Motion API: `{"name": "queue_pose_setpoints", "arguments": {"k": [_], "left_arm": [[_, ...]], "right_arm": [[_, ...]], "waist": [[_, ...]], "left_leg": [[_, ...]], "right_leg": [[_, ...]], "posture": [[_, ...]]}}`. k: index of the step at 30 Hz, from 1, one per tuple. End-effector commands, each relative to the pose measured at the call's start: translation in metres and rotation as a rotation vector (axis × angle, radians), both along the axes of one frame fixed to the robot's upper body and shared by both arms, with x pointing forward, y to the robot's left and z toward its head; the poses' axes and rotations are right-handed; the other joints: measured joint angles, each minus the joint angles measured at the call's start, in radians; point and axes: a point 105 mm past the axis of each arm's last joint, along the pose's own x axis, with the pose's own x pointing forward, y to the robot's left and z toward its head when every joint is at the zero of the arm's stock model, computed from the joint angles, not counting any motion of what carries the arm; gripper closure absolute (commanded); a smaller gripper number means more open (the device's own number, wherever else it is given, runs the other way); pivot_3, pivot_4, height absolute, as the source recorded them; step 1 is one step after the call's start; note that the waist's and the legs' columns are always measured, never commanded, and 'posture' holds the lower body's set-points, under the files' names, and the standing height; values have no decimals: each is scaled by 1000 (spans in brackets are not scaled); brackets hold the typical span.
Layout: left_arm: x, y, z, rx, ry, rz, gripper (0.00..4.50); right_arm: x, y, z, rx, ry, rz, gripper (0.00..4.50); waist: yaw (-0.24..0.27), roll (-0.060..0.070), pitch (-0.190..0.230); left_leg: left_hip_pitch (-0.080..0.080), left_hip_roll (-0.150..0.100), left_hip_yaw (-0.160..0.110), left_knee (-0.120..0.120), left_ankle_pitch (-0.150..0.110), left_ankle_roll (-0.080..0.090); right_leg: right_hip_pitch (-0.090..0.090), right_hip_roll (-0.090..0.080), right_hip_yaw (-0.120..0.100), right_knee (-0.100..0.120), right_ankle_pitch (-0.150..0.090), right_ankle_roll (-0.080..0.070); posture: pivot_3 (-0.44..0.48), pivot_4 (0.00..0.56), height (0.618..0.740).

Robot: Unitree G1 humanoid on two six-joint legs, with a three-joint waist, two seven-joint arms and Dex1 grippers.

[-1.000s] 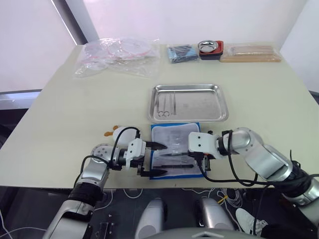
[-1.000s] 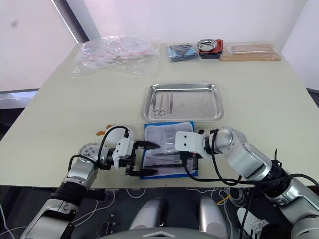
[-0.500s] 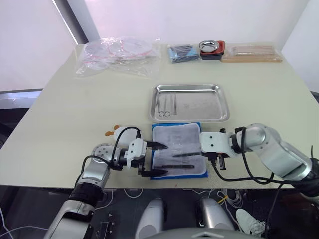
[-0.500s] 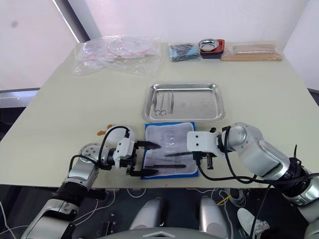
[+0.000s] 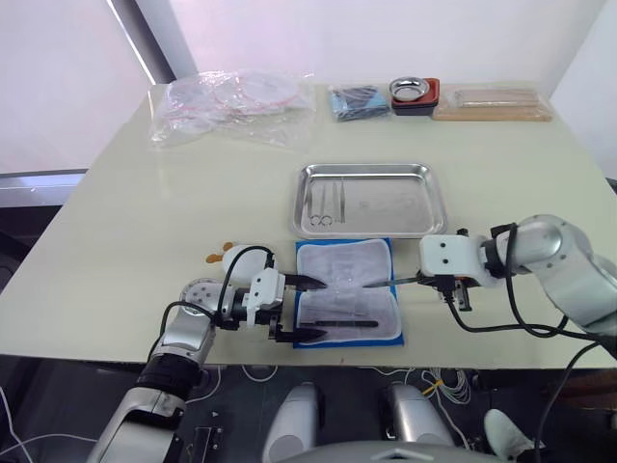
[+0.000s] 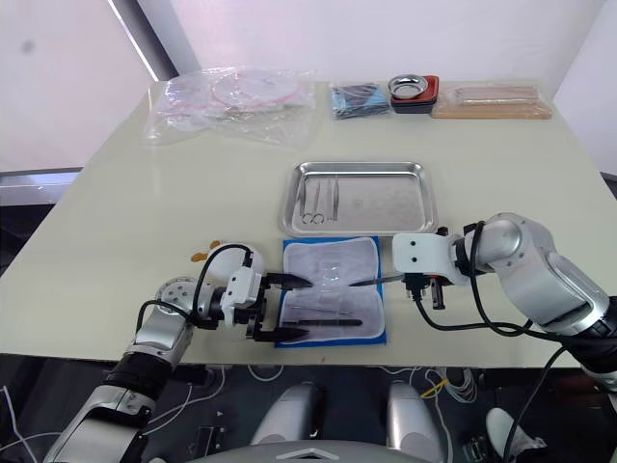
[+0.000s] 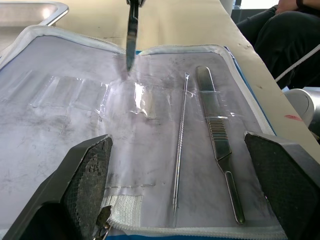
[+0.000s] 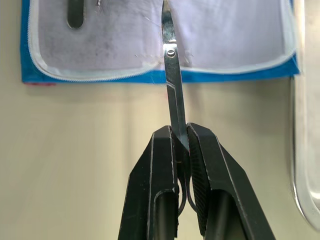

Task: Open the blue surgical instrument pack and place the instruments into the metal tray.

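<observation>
We find the blue surgical instrument pack (image 5: 347, 307) lying open, lining up, on the near edge of the table (image 5: 145, 222), just in front of the metal tray (image 5: 371, 198). The right gripper (image 8: 180, 145) is clamped on a pair of scissors (image 8: 171, 85), whose tip reaches over the pack's right edge. Against the frame a second ago, the right gripper has drawn back from over the pack to a position beside its right edge, taking the scissors with it. A scalpel handle (image 7: 216, 145) and a thin probe (image 7: 180, 150) lie in the lining, as before. The left gripper (image 5: 294, 309) has not shifted; its fingers (image 7: 85, 170) stand wide apart at the pack's left edge, holding nothing. Instruments (image 5: 326, 204) lie in the tray's left part, unchanged.
</observation>
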Motion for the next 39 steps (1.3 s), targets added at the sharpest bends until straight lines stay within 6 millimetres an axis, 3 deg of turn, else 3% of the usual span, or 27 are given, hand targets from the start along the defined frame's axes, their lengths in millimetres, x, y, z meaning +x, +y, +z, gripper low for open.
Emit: {"name": "queue_pose_setpoints", "arguments": {"k": [1, 9, 16, 31, 39], "left_arm": [[-19, 2, -40, 87, 154, 2, 0], [-18, 2, -40, 87, 154, 4, 0], [-18, 2, -40, 77, 151, 13, 0], [-18, 2, -41, 72, 152, 30, 0], [-18, 2, -40, 65, 147, 36, 0]], "right_arm": [[2, -5, 13, 13, -37, 1, 4426], [8, -5, 25, 132, -21, -60, 4426], [29, 15, 39, 352, -50, -196, 4426], [76, 58, 26, 612, -32, -462, 4426], [109, 69, 26, 627, -80, -597, 4426]], "waist": [[0, 0, 0], [0, 1, 0], [0, 2, 0], [1, 4, -1], [-2, 6, -1]], "left_leg": [[0, 0, 0, 0, 0, 0], [0, 0, 0, 0, 0, 0], [0, 0, 1, 0, 0, 0], [0, 0, 0, -1, 0, 0], [0, 0, 0, -1, 0, 0]], "right_leg": [[0, 0, 0, 0, 0, 0], [0, 0, 0, 0, 0, 0], [0, 0, 1, 0, 0, 0], [0, 1, 1, 1, 0, 0], [0, 1, 1, 1, 2, 3]], "posture": [[0, 150, 740], [0, 150, 740], [0, 150, 740], [0, 150, 740], [0, 150, 740]]}}
